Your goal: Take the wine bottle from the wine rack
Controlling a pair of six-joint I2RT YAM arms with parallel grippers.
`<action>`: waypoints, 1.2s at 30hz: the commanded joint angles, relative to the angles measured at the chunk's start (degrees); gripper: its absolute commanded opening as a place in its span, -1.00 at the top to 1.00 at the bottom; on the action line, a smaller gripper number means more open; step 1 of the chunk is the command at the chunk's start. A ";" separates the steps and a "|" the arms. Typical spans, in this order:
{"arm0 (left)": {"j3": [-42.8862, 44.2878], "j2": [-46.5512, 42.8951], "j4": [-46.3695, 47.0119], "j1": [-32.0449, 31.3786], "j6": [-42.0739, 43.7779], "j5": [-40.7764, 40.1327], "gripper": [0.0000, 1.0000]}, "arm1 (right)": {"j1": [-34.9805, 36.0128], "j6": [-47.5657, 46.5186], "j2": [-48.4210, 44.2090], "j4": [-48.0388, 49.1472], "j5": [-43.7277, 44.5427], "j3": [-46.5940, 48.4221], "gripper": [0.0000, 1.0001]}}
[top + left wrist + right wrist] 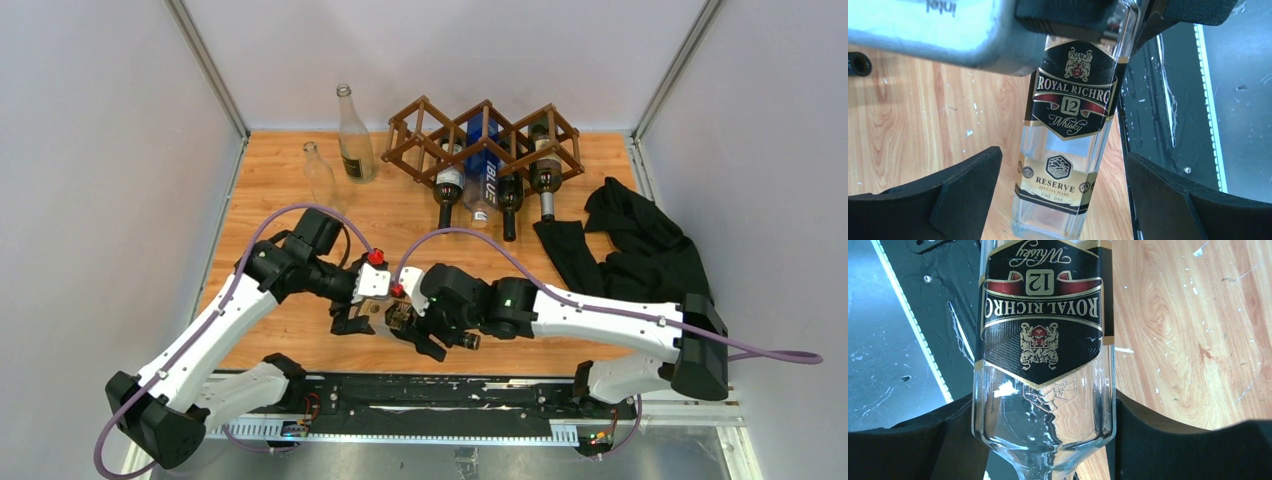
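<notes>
A clear square wine bottle (1043, 340) with a black and gold "Royal Richro 12" label lies low over the table's front middle (392, 318). My right gripper (1043, 432) is shut on it, one black finger pressed to each side of its shoulder. My left gripper (1063, 167) is open, its fingers standing apart on either side of the bottle's base (1053, 200) without touching. The two grippers meet there, the left gripper (352, 318) beside the right gripper (418, 330). The dark brown lattice wine rack (485, 135) stands at the back of the table.
The rack holds a blue-labelled bottle (483, 172) and three dark bottles (447, 187), necks pointing forward. Two empty clear bottles (355, 135) stand at the back left. A black cloth (640, 245) lies at the right. A black rail (450, 395) runs along the near edge.
</notes>
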 commanded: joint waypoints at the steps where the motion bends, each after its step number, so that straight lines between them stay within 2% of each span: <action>1: -0.55 -2.78 2.41 -0.51 -6.46 -0.88 -1.00 | -0.16 -0.10 -7.72 12.99 1.06 2.56 1.00; 7: -3.10 -13.38 14.64 -0.49 -18.13 -0.54 -1.00 | -0.16 2.36 -13.23 16.76 1.97 -4.73 1.00; 15: -0.21 -9.72 13.05 -0.80 -16.72 0.99 -1.00 | -0.08 0.14 -12.20 12.37 -2.10 0.30 1.00; 23: 2.25 -3.85 5.88 -1.25 -10.56 -0.41 -0.95 | 0.01 -3.81 -8.66 8.01 -2.96 7.96 1.00; 30: 1.96 -2.95 5.21 -1.25 -11.41 1.44 -0.89 | 0.00 -5.57 -7.14 6.09 -4.36 11.71 1.00; 33: 2.59 -2.26 5.16 -1.29 -12.61 2.67 -0.79 | 0.02 -5.56 -6.29 5.63 -5.41 13.14 1.00; 36: 3.79 -0.90 5.17 -1.38 -14.09 3.59 -0.54 | 0.11 -5.58 -5.09 5.25 -5.85 14.58 0.98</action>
